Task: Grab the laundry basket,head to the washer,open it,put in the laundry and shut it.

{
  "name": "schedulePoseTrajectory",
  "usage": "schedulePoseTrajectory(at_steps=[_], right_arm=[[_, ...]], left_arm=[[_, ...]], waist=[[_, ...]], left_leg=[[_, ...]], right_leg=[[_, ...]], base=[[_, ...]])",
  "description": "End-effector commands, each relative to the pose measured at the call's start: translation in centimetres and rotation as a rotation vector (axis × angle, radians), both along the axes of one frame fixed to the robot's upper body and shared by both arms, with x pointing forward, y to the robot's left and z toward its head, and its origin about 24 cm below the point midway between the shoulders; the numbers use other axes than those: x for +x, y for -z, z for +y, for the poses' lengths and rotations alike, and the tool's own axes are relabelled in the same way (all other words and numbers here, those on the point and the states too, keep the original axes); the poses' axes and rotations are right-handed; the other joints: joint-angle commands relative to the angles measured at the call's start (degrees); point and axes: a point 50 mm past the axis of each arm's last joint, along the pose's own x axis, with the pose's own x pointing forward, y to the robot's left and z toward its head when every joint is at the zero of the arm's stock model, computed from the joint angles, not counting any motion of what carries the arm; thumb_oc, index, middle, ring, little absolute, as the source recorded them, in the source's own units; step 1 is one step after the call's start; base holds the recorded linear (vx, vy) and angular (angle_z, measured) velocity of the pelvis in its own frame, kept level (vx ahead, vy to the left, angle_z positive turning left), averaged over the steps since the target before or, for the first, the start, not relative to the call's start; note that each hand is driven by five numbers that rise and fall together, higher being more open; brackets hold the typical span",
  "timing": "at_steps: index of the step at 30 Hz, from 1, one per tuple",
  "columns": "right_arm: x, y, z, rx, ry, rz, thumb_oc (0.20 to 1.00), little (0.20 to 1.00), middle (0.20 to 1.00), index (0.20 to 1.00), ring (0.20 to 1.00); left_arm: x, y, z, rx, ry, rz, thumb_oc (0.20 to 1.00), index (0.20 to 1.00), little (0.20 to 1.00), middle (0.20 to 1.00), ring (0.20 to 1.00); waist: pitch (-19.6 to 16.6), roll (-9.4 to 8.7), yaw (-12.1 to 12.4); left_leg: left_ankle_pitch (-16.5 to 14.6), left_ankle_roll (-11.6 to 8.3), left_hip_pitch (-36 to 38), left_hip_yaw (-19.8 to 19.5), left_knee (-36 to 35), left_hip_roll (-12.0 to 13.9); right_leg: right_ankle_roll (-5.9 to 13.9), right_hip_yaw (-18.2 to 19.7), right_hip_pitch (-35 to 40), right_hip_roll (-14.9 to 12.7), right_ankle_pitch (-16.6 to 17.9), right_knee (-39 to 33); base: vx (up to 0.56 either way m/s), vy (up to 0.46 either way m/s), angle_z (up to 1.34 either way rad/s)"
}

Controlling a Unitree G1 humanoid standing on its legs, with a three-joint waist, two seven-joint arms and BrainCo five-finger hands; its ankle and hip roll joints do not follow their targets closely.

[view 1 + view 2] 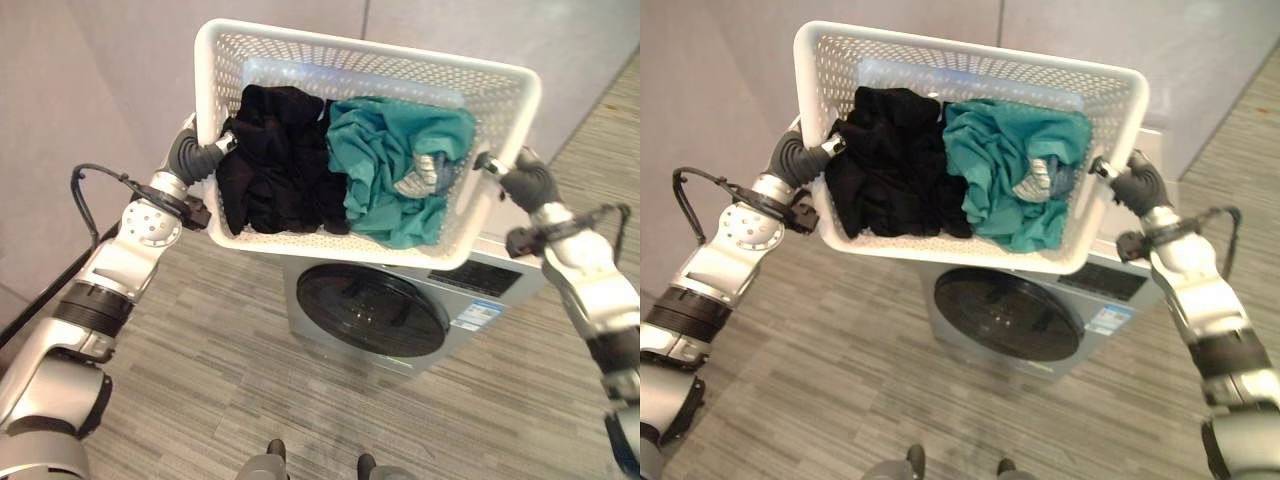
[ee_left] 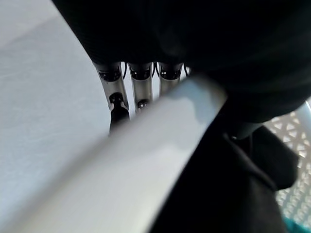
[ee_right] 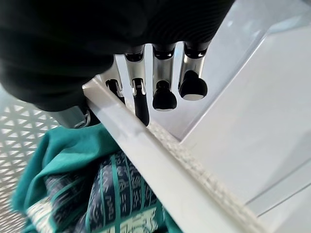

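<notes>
Above the washer (image 1: 400, 310), each robot hand, left (image 1: 195, 152) and right (image 1: 525, 180), clamps the laundry basket (image 1: 300, 50) rim at 9 and 3 o'clock, keeping clothes (image 1: 340, 170) level.

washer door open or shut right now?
Shut. The dark round door sits flush in the washer front, below the laundry basket carried by the left hand and right hand.

Perforated white plastic basket (image 1: 480, 120), crumpled cloth laundry (image 1: 400, 170), glossy washer door (image 1: 372, 310)
</notes>
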Motion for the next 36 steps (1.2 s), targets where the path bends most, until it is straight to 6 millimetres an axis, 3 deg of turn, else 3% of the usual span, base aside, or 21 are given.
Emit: schedulePoseTrajectory(at_steps=[1, 3, 4, 6, 7, 8, 9, 12, 14, 15, 16, 18, 19, 21, 24, 25, 27, 31, 36], right_arm=[[-2.9, -1.7, -10.0, 0.032, 0.381, -0.035, 0.200, 0.200, 0.200, 0.200, 0.200], [-1.9, -1.5, -9.5, 0.037, 0.374, -0.006, 0.200, 0.200, 0.200, 0.200, 0.200], [-1.6, -1.2, -10.0, 0.046, 0.399, 0.032, 0.200, 0.200, 0.200, 0.200, 0.200], [-1.4, -1.4, -10.3, 0.043, 0.409, 0.046, 0.200, 0.200, 0.200, 0.200, 0.200], [-1.0, -2.2, -10.3, 0.037, 0.414, 0.054, 0.200, 0.200, 0.200, 0.200, 0.200], [-0.9, -2.2, -10.3, 0.037, 0.414, 0.054, 0.200, 0.200, 0.200, 0.200, 0.200], [-0.9, -2.3, -10.2, 0.027, 0.403, 0.066, 0.200, 0.200, 0.200, 0.200, 0.200], [-1.1, -2.5, -9.9, 0.000, 0.380, 0.058, 0.200, 0.200, 0.200, 0.200, 0.200], [-1.7, -3.1, -9.9, -0.024, 0.364, 0.027, 0.200, 0.200, 0.200, 0.200, 0.200], [-1.8, -3.5, -9.9, -0.033, 0.366, 0.014, 0.200, 0.200, 0.200, 0.200, 0.200], [-1.8, -4.3, -9.8, -0.035, 0.356, -0.002, 0.200, 0.200, 0.200, 0.200, 0.200], [-1.6, -4.6, -9.7, -0.033, 0.356, -0.003, 0.200, 0.200, 0.200, 0.200, 0.200], [-1.5, -5.4, -9.8, -0.043, 0.363, -0.001, 0.200, 0.200, 0.200, 0.200, 0.200], [-1.4, -6.0, -9.6, -0.069, 0.360, -0.008, 0.200, 0.200, 0.200, 0.200, 0.200], [-1.1, -6.5, -9.0, -0.108, 0.351, -0.019, 0.200, 0.200, 0.200, 0.200, 0.200], [-0.9, -6.3, -8.8, -0.121, 0.344, -0.006, 0.200, 0.200, 0.200, 0.200, 0.200], [-0.1, -4.4, -7.5, -0.121, 0.307, 0.029, 0.200, 0.200, 0.200, 0.200, 0.200], [1.0, -0.8, -4.4, -0.134, 0.199, 0.118, 0.200, 0.200, 0.200, 0.200, 0.200], [2.5, 0.8, -1.1, -0.117, 0.113, 0.155, 0.200, 0.200, 0.200, 0.200, 0.200]], left_arm=[[-2.9, -4.6, 10.7, -0.128, -0.372, -0.145, 0.200, 0.200, 0.200, 0.200, 0.200], [-2.7, -4.9, 10.8, -0.105, -0.377, -0.132, 0.200, 0.200, 0.200, 0.200, 0.200], [-2.3, -5.0, 10.6, -0.092, -0.372, -0.116, 0.200, 0.200, 0.200, 0.200, 0.200], [-2.0, -5.1, 10.3, -0.090, -0.368, -0.112, 0.200, 0.200, 0.200, 0.200, 0.200], [-2.0, -5.4, 10.8, -0.097, -0.392, -0.109, 0.200, 0.200, 0.200, 0.200, 0.200], [-1.9, -5.4, 10.8, -0.098, -0.392, -0.109, 0.200, 0.200, 0.200, 0.200, 0.200], [-2.1, -5.4, 11.4, -0.091, -0.417, -0.100, 0.200, 0.200, 0.200, 0.200, 0.200], [-1.9, -5.4, 11.4, -0.099, -0.411, -0.096, 0.200, 0.200, 0.200, 0.200, 0.200], [-1.5, -4.9, 10.8, -0.115, -0.382, -0.075, 0.200, 0.200, 0.200, 0.200, 0.200], [-1.4, -5.3, 10.6, -0.116, -0.376, -0.081, 0.200, 0.200, 0.200, 0.200, 0.200], [-1.4, -5.9, 10.6, -0.124, -0.379, -0.087, 0.200, 0.200, 0.200, 0.200, 0.200], [-1.6, -6.4, 11.2, -0.133, -0.405, -0.088, 0.200, 0.200, 0.200, 0.200, 0.200], [-1.4, -7.6, 10.9, -0.136, -0.398, -0.102, 0.200, 0.200, 0.200, 0.200, 0.200], [-1.0, -8.8, 10.3, -0.120, -0.390, -0.114, 0.200, 0.200, 0.200, 0.200, 0.200], [-1.0, -9.9, 10.2, -0.102, -0.407, -0.127, 0.200, 0.200, 0.200, 0.200, 0.200], [-0.8, -10.1, 10.0, -0.094, -0.411, -0.126, 0.200, 0.200, 0.200, 0.200, 0.200], [-0.1, -9.2, 9.3, -0.070, -0.391, -0.101, 0.200, 0.200, 0.200, 0.200, 0.200], [0.1, -7.4, 9.6, -0.048, -0.405, -0.053, 0.200, 0.200, 0.200, 0.200, 0.200], [0.6, -6.9, 9.2, -0.048, -0.408, -0.034, 0.200, 0.200, 0.200, 0.200, 0.200]], waist=[[-7.98, 1.73, 0.72], [-7.71, 2.36, 0.91], [-7.77, 2.82, 0.43], [-7.72, 3.12, 0.06], [-7.16, 3.56, -0.40], [-7.10, 3.65, -0.50], [-7.25, 3.21, -0.62], [-7.64, 1.72, -1.87], [-9.10, 1.07, -3.13], [-9.00, 0.87, -3.16], [-7.90, -0.12, -2.54], [-6.66, -0.64, -2.45], [-6.30, -1.14, -2.56], [-6.32, -1.45, -2.16], [-6.42, -0.43, -0.79], [-6.47, 0.40, -1.04], [-7.12, 1.40, -0.91], [-8.78, 2.28, 0.03], [-9.64, 2.41, 1.50]], left_leg=[[2.42, -0.80, -6.27, 1.49, 0.81, -0.21], [1.33, -0.33, -4.27, 2.58, 0.29, -0.31], [0.84, -0.42, -3.40, 1.84, -0.40, -0.22], [0.36, -0.59, -3.02, 1.20, -0.53, -0.14], [-1.59, -1.57, -1.33, 1.44, -0.17, 0.87], [-1.70, -1.56, -1.26, 1.36, -0.15, 0.95], [-2.83, -2.26, 0.20, 2.57, -0.10, 1.48], [-3.94, -3.50, 1.16, 2.09, 0.98, 2.12], [-2.77, -6.09, 1.88, 1.24, 4.40, 6.26], [-0.40, -6.37, -0.11, 0.48, 9.84, 7.38], [2.72, -4.98, -5.39, -2.29, 22.46, 6.89], [4.82, -3.86, -9.92, -2.57, 30.88, 8.22], [4.88, -3.54, -12.29, 1.15, 27.31, 10.43], [3.70, -4.28, -12.00, 4.42, 16.54, 10.36], [8.46, -6.42, -13.26, 1.70, 1.00, 7.51], [9.02, -6.59, -12.27, 1.72, -2.30, 7.86], [9.21, -6.68, -10.90, 1.65, -1.94, 7.03], [8.07, -5.69, -7.65, 3.01, -3.51, 5.57], [7.13, -4.63, -6.06, 4.15, -4.55, 4.53]], right_leg=[[1.88, -3.37, -0.77, 0.93, -6.79, 15.04], [2.86, -5.97, -3.41, -1.75, -5.49, 14.55], [1.94, -5.87, -4.66, -2.58, -5.74, 9.22], [1.67, -5.02, -5.62, -3.07, -5.48, 6.09], [2.71, -6.35, -8.45, -7.04, -0.90, -3.99], [2.75, -6.52, -8.09, -6.96, -0.70, -4.47], [3.42, -9.93, -8.02, -8.53, 0.91, -7.30], [3.55, -9.30, -6.85, -7.62, 1.12, -6.22], [2.13, -10.30, -5.03, -4.77, -0.73, -4.81], [0.93, -11.03, -3.67, -3.43, -1.24, -5.08], [-1.72, -10.15, -1.49, -1.21, -2.12, -5.79], [-3.69, -10.02, 0.09, 0.74, -3.21, -6.28], [-4.19, -10.62, 1.47, 1.26, -4.35, -7.13], [-3.52, -10.40, 2.67, 1.07, -5.07, -7.93], [-2.75, -9.94, 3.60, 1.66, -6.78, -7.43], [-2.63, -10.09, 3.75, 1.97, -7.52, -6.58], [-1.84, -9.98, 4.51, 0.83, -8.53, -5.22], [-0.66, -8.64, 5.37, -1.11, -8.53, -4.85], [0.50, -8.75, 5.68, -2.69, -8.01, -5.74]], base=[[0.05, 0.074, -0.94], [0.14, 0.070, -0.75], [0.15, 0.015, -0.64], [0.24, -0.081, -0.25], [0.29, -0.134, -0.10], [0.39, -0.214, -0.06], [0.29, -0.163, -0.08], [0.28, -0.191, 0.16], [0.44, -0.408, 1.10], [0.28, -0.449, 0.88], [0.18, -0.404, 0.34], [0.15, -0.288, -0.32], [0.25, -0.150, -0.60], [0.26, 0.017, 0.10], [0.21, 0.144, -0.02], [0.20, 0.150, -0.25], [0.26, 0.218, -0.33], [0.23, 0.185, -0.68], [0.13, 0.106, -0.41]])
